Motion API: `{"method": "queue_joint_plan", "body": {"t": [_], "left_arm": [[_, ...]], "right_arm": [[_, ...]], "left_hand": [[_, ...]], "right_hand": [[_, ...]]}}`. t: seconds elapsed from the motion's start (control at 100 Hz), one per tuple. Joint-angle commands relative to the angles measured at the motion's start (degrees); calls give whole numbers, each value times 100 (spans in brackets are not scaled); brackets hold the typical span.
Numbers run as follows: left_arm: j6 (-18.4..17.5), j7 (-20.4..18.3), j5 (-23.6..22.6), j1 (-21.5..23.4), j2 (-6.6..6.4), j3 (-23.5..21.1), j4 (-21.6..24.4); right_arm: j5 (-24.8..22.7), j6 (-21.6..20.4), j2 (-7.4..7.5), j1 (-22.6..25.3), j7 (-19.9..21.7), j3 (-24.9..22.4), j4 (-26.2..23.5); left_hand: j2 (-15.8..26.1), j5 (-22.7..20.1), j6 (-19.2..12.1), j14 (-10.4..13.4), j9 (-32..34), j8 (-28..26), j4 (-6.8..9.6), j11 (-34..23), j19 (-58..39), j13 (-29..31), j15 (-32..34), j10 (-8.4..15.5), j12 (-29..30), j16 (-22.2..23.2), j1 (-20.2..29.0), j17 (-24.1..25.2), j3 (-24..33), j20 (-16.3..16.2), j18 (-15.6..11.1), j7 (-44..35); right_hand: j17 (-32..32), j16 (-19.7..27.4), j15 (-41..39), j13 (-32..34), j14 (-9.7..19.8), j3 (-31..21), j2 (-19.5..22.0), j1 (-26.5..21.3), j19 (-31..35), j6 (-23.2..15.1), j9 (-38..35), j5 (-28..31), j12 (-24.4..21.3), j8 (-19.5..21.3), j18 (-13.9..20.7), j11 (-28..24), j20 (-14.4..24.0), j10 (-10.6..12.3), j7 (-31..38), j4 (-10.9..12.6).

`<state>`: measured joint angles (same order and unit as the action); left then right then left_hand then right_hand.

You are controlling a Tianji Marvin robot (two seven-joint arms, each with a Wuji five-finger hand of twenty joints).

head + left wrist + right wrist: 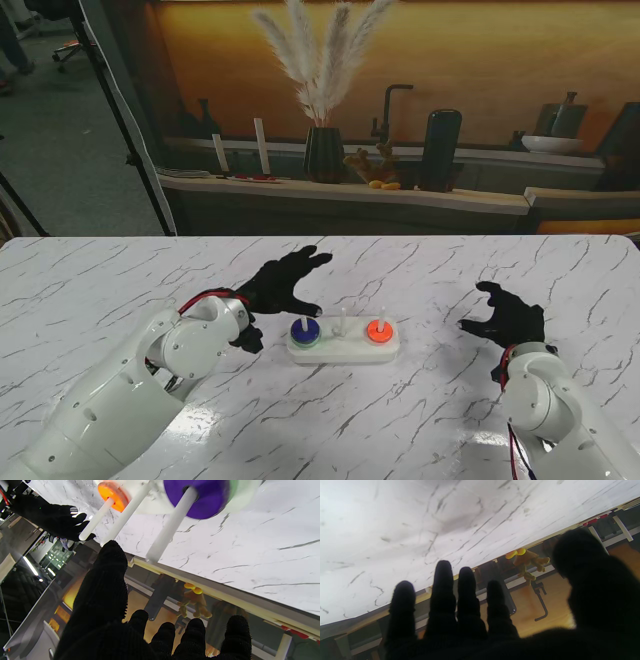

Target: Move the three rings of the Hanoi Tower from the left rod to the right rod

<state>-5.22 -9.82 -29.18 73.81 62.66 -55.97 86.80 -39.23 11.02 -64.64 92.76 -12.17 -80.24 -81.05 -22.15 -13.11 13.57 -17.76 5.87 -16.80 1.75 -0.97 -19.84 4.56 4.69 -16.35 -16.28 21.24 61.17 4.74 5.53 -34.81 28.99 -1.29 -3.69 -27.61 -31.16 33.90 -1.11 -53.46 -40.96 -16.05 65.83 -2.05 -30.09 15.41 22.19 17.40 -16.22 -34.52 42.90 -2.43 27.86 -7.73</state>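
The white Hanoi base (343, 347) stands mid-table with three white rods. On its left rod sits a blue ring (304, 327) over a green ring (305, 338); in the left wrist view the blue ring (200, 498) looks purple with the green ring (237, 495) under it. An orange ring (379, 329) (113, 496) sits on the right rod. The middle rod (343, 320) is bare. My left hand (283, 283) hovers just behind and left of the left rod, fingers spread, holding nothing. My right hand (510, 317) (50, 517) floats open to the right of the base.
The marble table (120, 290) ends at a far edge, with a dark counter (340, 195) behind it holding a vase, bottles and small items. A tripod leg (125, 130) stands at the far left. My white forearms rise from both near corners.
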Motion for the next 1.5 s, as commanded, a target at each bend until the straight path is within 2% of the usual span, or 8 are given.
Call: {"method": "queue_joint_plan", "body": {"t": [0.0,0.17,0.28,0.73,1.07,1.24,1.4,1.49], "left_arm": [[-70,-186,67,107,-62,-30,-59],[-28,-424,62,236,-126,-128,-40],[45,-405,146,297,-115,-112,-101],[151,-392,245,265,-100,103,-451],[93,-688,321,292,-167,66,-464],[143,-796,313,279,-193,96,-461],[174,-759,320,273,-181,126,-486],[180,-679,275,275,-168,135,-496]], "right_arm": [[12,-1,-38,41,19,25,-15],[27,11,-39,36,29,36,-14],[31,0,-38,33,34,47,-12],[34,-8,-41,38,21,12,-27],[54,3,-45,27,22,25,-26],[59,6,-47,32,15,13,-33],[66,14,-48,42,18,1,-45],[68,19,-48,46,25,0,-49]], "left_hand": [[-64,119,110,-50,-35,-5,146,-52,-242,29,-3,-49,-121,56,-102,37,57,-63,167,10],[-65,63,198,-42,-48,-38,134,-32,-289,-24,-30,-70,-160,48,-180,105,48,-6,150,-31],[-97,-84,260,-36,-41,-108,135,-16,-270,-35,-42,-65,-156,39,-182,130,63,53,155,-131],[-190,57,253,-31,-40,-631,141,-38,-521,39,15,-63,-254,80,-174,84,227,119,147,-312],[-264,100,21,31,-49,-838,134,68,-355,-129,-85,-15,-70,30,-288,244,389,274,112,-297],[-281,86,33,-7,-44,-865,129,83,-305,-122,-90,-25,21,12,-245,209,441,290,122,-289],[-264,46,-73,-49,-32,-893,149,32,-415,34,-7,-30,8,44,-100,67,548,213,129,-305],[-209,-30,-241,-55,-38,-982,144,-50,-717,187,87,-22,-162,129,32,12,634,21,138,-378]], "right_hand": [[6,-76,-124,93,51,-47,-40,-8,146,17,-61,182,51,73,-235,-53,56,79,67,193],[9,-75,-123,89,45,-38,-34,-2,145,19,-59,199,52,75,-238,-53,55,89,73,195],[9,-75,-123,92,46,-33,-34,8,145,25,-70,216,52,77,-238,-55,55,85,77,193],[16,-75,-115,89,40,24,11,53,140,29,-71,262,50,78,-236,-39,52,80,69,191],[25,-80,-116,84,36,114,126,88,139,18,-74,268,53,81,-237,-35,58,77,53,211],[23,-83,-119,82,40,200,204,77,148,23,-77,278,56,82,-233,-34,65,75,47,236],[16,-88,-127,81,31,266,251,59,155,20,-82,277,57,83,-225,-33,71,69,38,266],[16,-88,-128,81,38,283,250,47,157,20,-80,274,58,85,-226,-32,73,76,36,276]]}}
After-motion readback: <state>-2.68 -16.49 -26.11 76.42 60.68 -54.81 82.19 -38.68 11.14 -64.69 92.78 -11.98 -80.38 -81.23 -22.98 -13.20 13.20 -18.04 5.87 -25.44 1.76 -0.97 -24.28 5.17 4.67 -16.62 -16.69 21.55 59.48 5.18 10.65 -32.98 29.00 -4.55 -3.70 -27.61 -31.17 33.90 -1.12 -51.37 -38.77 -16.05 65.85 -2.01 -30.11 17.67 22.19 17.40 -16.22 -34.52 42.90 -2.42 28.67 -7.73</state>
